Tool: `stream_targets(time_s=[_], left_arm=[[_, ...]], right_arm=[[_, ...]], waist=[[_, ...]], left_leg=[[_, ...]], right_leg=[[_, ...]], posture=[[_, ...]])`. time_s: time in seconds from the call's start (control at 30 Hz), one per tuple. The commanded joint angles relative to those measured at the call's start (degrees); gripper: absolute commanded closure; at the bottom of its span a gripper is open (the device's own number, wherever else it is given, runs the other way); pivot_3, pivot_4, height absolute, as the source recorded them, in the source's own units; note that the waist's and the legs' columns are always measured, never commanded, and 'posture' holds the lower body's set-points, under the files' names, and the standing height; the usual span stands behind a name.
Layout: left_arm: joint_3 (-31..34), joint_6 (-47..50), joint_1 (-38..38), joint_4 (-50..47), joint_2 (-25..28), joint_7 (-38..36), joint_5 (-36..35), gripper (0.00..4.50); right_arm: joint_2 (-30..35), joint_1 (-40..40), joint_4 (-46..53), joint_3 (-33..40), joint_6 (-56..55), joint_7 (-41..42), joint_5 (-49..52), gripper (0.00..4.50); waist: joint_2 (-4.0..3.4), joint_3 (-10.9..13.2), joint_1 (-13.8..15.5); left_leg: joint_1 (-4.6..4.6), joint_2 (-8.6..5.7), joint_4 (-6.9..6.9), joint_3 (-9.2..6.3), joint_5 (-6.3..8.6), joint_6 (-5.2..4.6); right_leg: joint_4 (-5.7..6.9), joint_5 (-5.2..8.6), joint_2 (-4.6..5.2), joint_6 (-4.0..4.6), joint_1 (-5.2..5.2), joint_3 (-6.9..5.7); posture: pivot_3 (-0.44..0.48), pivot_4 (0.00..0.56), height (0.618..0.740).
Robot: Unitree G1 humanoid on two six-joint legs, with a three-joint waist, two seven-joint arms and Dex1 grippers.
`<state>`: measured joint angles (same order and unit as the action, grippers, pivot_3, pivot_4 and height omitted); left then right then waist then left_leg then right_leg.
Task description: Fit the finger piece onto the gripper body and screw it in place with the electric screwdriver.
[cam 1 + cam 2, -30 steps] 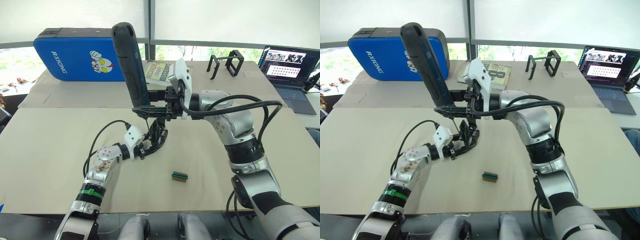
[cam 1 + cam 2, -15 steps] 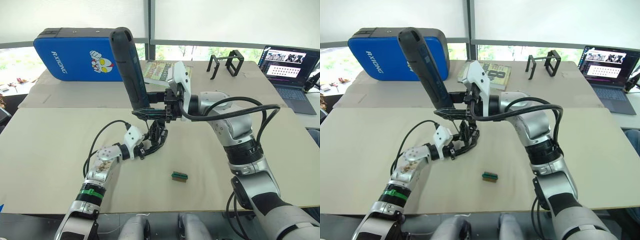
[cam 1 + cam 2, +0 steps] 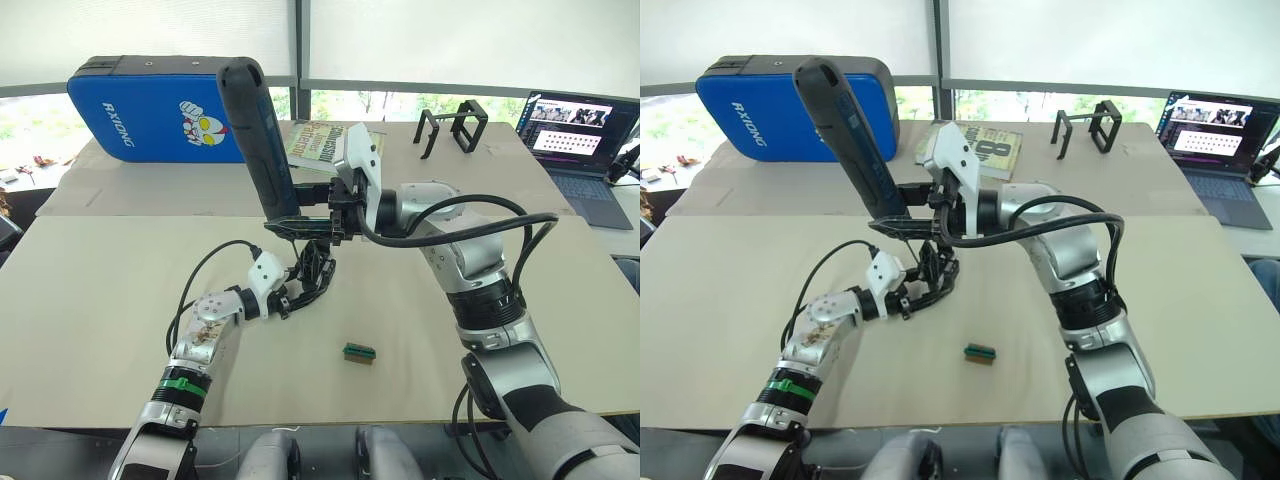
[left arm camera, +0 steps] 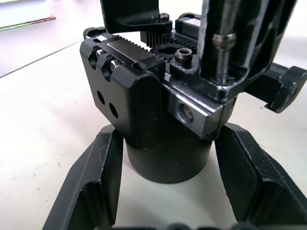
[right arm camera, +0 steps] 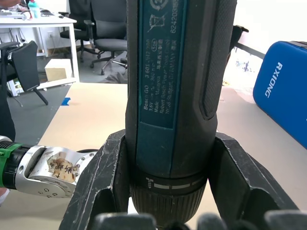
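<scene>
At frame centre, the right gripper (image 3: 300, 212) is clamped on the dark pen-shaped electric screwdriver (image 3: 258, 135). The left gripper (image 4: 163, 191) pinches the small black gripper body (image 4: 158, 110) by its round base. If the bit slips off the screw, the body may twist loose.

The right arm is reached across leftward, its gripper (image 3: 300, 205) clamped on the screwdriver (image 3: 258, 135). The left gripper (image 3: 305, 285) is closed around the gripper body (image 4: 163, 120), forearm low.
</scene>
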<state>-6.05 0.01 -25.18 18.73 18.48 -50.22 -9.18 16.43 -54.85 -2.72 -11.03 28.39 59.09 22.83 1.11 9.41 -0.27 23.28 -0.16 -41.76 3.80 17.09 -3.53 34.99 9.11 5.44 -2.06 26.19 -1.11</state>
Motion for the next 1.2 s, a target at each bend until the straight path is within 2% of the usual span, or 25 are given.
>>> stream_targets(time_s=[0.03, 0.73, 1.2], left_arm=[[0.43, -0.49, -0.58, -2.47, -0.16, -0.14, -1.08, 2.21], [0.39, -0.18, -0.84, -2.58, -0.06, -0.49, -1.16, 2.21], [0.5, -0.05, -0.75, -2.82, -0.09, -0.2, -1.15, 2.21]], right_arm=[[0.0, -1.02, 1.97, 0.93, -2.36, 0.49, 0.33, 2.59], [0.3, 0.81, 4.28, 0.85, -1.5, 1.47, 0.9, 2.59], [0.3, 1.0, -0.34, -0.02, -2.61, 1.36, -1.12, 2.59]], waist=[[0.0, 0.0, 0.0], [0.0, 0.0, 0.01], [0.0, 0.0, 0.0]], left_leg=[[0.0, 0.0, 0.0, 0.0, 0.0, 0.0], [0.0, 0.0, 0.0, 0.0, 0.0, 0.0], [-0.01, 0.0, 0.0, 0.0, 0.0, 0.0]], right_leg=[[0.0, 0.0, 0.0, 0.0, 0.0, 0.0], [0.0, 0.0, 0.0, 0.0, 0.0, -0.01], [0.0, 0.0, 0.0, 0.0, -0.01, 0.0]], posture=[[0.0, 0.15, 0.74], [0.0, 0.15, 0.74], [0.0, 0.15, 0.74]])
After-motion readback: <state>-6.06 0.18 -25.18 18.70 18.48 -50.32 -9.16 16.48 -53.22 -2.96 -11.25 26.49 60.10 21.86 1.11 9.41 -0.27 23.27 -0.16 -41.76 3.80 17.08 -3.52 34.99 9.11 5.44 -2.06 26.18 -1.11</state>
